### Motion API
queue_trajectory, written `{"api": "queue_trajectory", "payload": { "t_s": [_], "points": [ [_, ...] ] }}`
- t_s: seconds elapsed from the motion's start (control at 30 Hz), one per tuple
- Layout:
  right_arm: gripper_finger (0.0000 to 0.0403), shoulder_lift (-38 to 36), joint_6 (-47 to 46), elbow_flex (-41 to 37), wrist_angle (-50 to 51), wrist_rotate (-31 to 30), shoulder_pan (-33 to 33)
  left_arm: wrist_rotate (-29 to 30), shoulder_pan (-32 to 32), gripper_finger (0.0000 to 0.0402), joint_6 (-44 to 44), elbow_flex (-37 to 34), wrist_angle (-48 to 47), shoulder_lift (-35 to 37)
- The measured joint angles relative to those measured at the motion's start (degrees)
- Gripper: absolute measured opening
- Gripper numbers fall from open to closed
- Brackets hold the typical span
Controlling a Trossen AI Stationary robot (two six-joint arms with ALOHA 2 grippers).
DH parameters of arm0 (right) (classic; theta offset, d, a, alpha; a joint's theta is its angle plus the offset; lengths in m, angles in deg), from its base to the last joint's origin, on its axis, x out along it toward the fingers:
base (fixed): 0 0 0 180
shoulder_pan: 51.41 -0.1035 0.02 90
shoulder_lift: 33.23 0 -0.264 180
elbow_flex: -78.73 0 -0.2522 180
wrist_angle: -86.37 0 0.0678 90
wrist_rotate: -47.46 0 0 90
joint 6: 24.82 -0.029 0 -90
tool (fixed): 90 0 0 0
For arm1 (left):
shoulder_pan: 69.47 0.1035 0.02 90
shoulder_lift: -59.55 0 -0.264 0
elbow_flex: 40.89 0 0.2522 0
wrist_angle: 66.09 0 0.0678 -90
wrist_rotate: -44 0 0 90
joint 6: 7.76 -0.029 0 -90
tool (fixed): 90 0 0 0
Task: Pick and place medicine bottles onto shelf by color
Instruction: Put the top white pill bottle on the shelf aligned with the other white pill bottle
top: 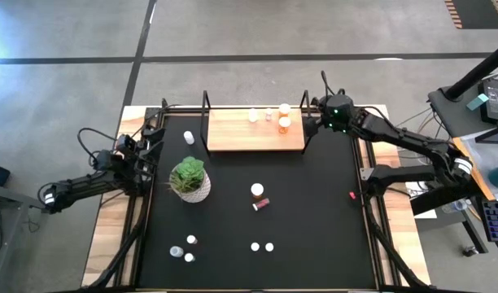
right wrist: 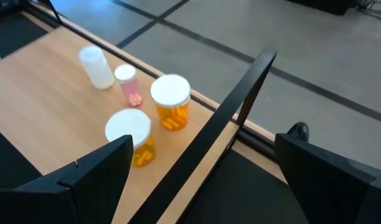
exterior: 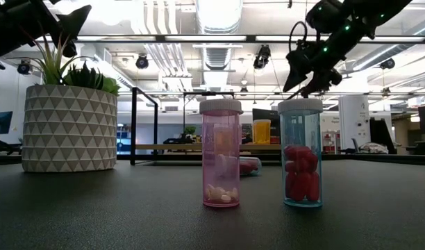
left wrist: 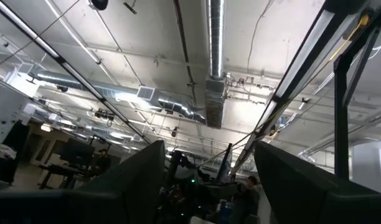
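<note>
Because sorting ran by colour, two orange bottles [right wrist: 148, 118] stood paired on the shelf [right wrist: 47, 93], just ahead of your right gripper [right wrist: 197, 180], pink and white beyond. Its fingers were apart, holding nothing. Left gripper [left wrist: 209, 180]: parked, likewise spread.

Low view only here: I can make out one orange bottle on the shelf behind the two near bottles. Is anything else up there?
Observer: Yes. The shelf holds four: two orange bottles, a pink bottle and a white bottle.
Operator: Is the right gripper carrying one?
Observer: No. The right gripper is open and empty, over the shelf's right end frame.
Operator: And the left?
Observer: The left gripper waits open at the table's left edge, left of the potted plant.
</note>
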Motion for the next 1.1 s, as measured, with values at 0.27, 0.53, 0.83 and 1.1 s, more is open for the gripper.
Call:
{"api": "queue_trajectory", "payload": {
  "t_s": [0.27,0.53,0.83,1.1],
  "points": [
    [0.038,4.6,-0.25,0.15,-0.68,0.37,-0.02,0.74,0.0,0.0233,-2.74,0.68,0.0,-0.1],
    [0.038,4.35,-0.09,-0.36,-1.82,0.6,1.12,9.73,0.02,0.0233,-2.74,0.81,-0.73,-6.85],
    [0.038,-1.13,0.22,-2.0,-1.45,0.52,1.38,21.2,0.04,0.0233,-4.45,8.91,-18.9,-18.17],
    [0.038,-7.73,-0.48,-9.52,-3.59,0.85,1.36,31.17,0.82,0.0233,-5.66,25.63,-46.6,-24.4]
  ]
}}
